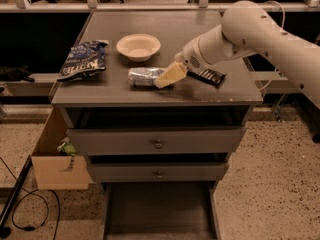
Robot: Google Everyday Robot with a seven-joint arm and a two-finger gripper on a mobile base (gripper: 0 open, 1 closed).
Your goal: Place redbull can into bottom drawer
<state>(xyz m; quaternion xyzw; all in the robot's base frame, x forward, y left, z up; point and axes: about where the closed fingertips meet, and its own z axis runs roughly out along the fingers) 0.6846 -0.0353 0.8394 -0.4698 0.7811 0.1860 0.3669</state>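
The redbull can (142, 76) lies on its side near the front edge of the grey cabinet top (165, 21), at its middle. My gripper (169, 76), with yellowish tips, is low over the top at the can's right end, touching or almost touching it. The white arm reaches in from the right. The bottom drawer (159, 209) is pulled out and open below the cabinet front, and its inside looks bare.
A blue chip bag (84, 60) lies at the left of the top. A cream bowl (138, 46) sits behind the can. A dark candy bar (207, 75) lies just right of the gripper. A cardboard box (54, 161) stands by the cabinet's left side, with cables on the floor.
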